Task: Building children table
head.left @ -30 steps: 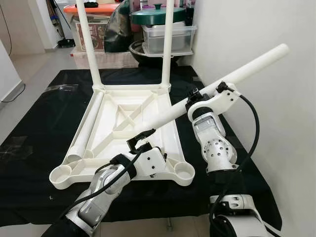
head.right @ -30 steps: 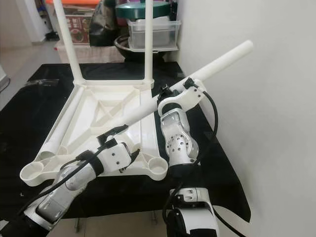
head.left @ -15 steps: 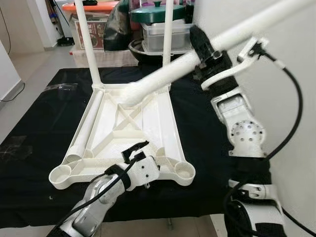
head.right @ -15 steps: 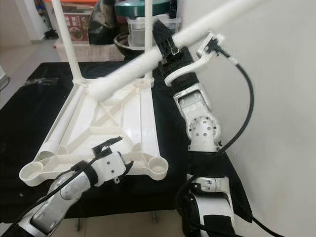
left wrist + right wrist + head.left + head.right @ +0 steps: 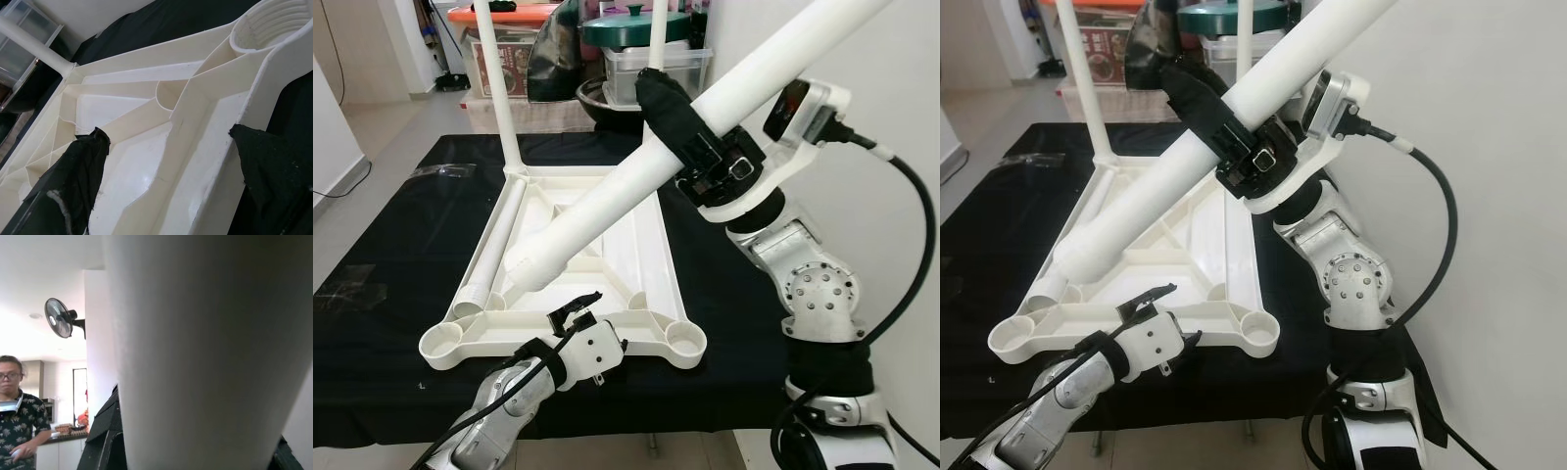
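An upturned white plastic table top (image 5: 636, 230) lies on a black-covered table, two white legs (image 5: 498, 88) standing in its far corners. A third loose leg (image 5: 494, 250) lies along its left side. My right gripper (image 5: 680, 122) is shut on a long white table leg (image 5: 607, 201), held high and slanting down toward the frame's near left. My left gripper (image 5: 573, 311) hangs open just above the frame's near edge, with the near right corner socket (image 5: 274, 24) ahead of it. The near left socket (image 5: 445, 341) holds nothing.
Storage boxes, a green-lidded pot (image 5: 631, 24) and a black bag crowd the floor beyond the table. A white wall (image 5: 901, 88) runs close along the right. A person (image 5: 19, 416) stands in the room in the right wrist view.
My right arm has swung the leg steeper and nearer, its lower end dropping from above the frame's far side toward the near left. The left gripper has barely moved.
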### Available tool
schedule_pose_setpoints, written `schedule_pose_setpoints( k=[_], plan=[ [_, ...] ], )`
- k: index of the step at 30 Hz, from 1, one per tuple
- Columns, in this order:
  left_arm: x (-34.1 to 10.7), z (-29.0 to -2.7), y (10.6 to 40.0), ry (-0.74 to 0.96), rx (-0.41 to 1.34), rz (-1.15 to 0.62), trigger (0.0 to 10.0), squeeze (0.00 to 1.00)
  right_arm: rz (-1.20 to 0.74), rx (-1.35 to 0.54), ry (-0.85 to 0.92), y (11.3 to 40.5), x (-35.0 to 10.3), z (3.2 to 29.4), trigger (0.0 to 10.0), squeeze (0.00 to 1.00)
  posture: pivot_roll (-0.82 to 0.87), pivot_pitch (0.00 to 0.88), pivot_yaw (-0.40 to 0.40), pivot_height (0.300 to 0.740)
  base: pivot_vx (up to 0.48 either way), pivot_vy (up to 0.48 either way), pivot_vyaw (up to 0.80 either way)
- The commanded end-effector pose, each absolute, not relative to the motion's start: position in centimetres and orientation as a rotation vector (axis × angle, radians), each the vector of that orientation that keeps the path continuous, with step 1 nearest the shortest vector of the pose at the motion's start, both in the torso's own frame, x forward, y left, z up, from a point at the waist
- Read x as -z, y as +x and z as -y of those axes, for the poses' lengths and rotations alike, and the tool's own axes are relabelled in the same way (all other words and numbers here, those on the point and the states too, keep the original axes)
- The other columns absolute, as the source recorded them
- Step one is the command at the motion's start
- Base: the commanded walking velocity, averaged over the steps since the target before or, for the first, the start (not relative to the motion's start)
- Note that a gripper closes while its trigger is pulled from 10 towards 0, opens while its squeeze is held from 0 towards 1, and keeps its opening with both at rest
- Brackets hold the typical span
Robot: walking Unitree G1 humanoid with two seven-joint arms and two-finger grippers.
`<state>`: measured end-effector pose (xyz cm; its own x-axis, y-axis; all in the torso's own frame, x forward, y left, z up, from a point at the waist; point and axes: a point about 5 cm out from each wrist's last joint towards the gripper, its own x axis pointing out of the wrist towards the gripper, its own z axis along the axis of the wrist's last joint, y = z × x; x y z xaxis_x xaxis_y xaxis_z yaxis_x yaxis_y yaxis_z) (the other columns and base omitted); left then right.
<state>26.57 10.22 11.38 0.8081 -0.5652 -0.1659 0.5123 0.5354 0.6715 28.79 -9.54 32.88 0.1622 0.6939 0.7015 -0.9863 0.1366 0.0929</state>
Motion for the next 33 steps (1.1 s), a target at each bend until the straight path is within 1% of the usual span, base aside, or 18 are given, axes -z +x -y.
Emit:
schedule_pose_setpoints(
  k=[1, 4, 9, 22, 25, 26, 29, 31, 33],
  plan=[
    [-11.0, -10.5, 26.6, 0.783, 0.641, 0.058, 10.0, 0.00, 0.589, -1.329, 0.593, 28.5, -33.2, 9.7, 0.0, 0.00, 0.04, 0.000, -0.070, 0.740, 0.000, 0.000, 0.00],
    [-11.0, -10.5, 26.6, 0.782, 0.641, 0.057, 10.0, 0.00, 0.585, -1.322, 0.581, 28.6, -33.2, 9.8, 0.0, 0.00, 0.04, 0.000, -0.070, 0.740, 0.000, 0.000, 0.00],
    [-10.6, -10.5, 26.4, 0.782, 0.640, 0.047, 10.0, 0.00, 0.561, -1.295, 0.488, 28.8, -32.9, 9.4, 0.0, 0.00, 0.04, 0.000, -0.071, 0.740, 0.000, 0.000, 0.00],
    [-10.5, -10.7, 26.3, 0.771, 0.651, 0.036, 10.0, 0.00, 0.540, -1.272, 0.442, 29.0, -32.4, 9.0, 0.0, 0.00, 0.04, 0.000, -0.073, 0.740, 0.000, 0.000, 0.00],
    [-11.1, -10.9, 25.8, 0.682, 0.725, 0.023, 10.0, 0.00, 0.506, -1.173, 0.398, 30.2, -32.0, 9.4, 0.0, 0.00, 0.04, 0.000, -0.075, 0.740, 0.000, 0.000, 0.00],
    [-11.1, -10.9, 25.8, 0.682, 0.725, 0.023, 10.0, 0.00, 0.506, -1.173, 0.398, 30.2, -32.0, 9.4, 0.0, 0.00, 0.04, 0.000, -0.075, 0.740, 0.000, 0.000, 0.00],
    [-11.6, -11.3, 25.7, 0.670, 0.746, 0.026, 10.0, 0.00, 0.467, -1.069, 0.382, 31.6, -31.6, 9.8, 0.0, 0.00, 0.04, 0.000, -0.077, 0.740, 0.000, 0.000, 0.00],
    [-11.9, -12.0, 26.0, 0.690, 0.719, 0.027, 10.0, 0.00, 0.398, -0.909, 0.368, 33.3, -30.9, 10.4, 0.0, 0.00, 0.05, 0.000, -0.077, 0.740, 0.000, 0.000, 0.00],
    [-11.9, -12.0, 26.0, 0.691, 0.717, 0.028, 10.0, 0.00, 0.392, -0.895, 0.368, 33.4, -30.9, 10.5, 0.0, 0.00, 0.05, 0.000, -0.077, 0.740, 0.000, 0.000, 0.00]
  ],
)
